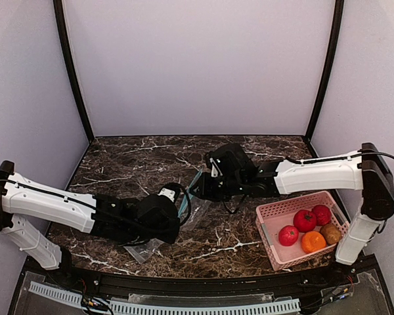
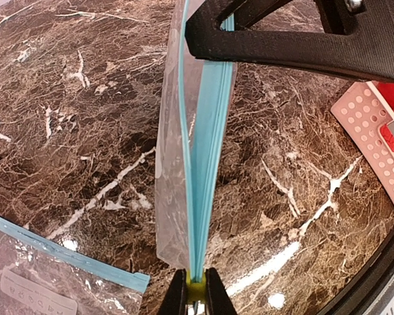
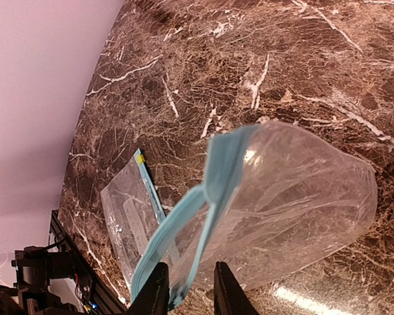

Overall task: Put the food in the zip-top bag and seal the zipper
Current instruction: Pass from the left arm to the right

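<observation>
The left gripper pinches the bag; the right gripper sits loose around its zip. Only the top view shows the orange fruit

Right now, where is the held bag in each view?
Top external: bag at centre, just left of the middle.
Left wrist: bag edge-on, running up the middle from the bottom edge.
Right wrist: bag centre right, its blue rim reaching the bottom edge.
Shared landmark: spare bag lying flat; lower left in left wrist, left of centre in right wrist.
</observation>
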Controlling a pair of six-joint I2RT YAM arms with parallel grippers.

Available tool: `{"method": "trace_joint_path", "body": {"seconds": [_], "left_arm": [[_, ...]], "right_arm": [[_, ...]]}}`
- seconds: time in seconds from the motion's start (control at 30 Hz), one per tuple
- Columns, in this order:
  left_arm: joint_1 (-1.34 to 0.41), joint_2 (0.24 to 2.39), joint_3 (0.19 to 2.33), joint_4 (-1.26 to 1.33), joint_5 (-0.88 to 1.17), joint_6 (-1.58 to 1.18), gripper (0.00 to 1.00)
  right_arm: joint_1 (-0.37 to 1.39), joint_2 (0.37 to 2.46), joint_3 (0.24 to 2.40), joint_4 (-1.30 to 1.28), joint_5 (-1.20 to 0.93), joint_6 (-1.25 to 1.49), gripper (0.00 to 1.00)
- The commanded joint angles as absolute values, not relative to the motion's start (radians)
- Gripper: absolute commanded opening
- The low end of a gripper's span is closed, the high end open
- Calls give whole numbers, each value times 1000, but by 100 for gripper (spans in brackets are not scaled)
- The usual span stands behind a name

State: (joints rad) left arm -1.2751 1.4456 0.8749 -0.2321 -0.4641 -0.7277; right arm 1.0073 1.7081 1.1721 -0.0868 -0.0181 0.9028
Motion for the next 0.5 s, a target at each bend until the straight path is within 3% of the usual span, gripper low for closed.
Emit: {"method": "trace_joint_path", "body": {"seconds": [0.0,0.3,0.47], "left_arm": [[-1283,1438,842,-218,-461,-733,1],[-1282,1427,820,-187,-443,-734,1],[-1283,1419,809,-169,-421,-743,1]], "right_arm": [[1014,1744,1210,-121,18,903,23],[1012,1770,1237,-132,12,908,14],[1012,1748,1219,-106,4,901,0]]}}
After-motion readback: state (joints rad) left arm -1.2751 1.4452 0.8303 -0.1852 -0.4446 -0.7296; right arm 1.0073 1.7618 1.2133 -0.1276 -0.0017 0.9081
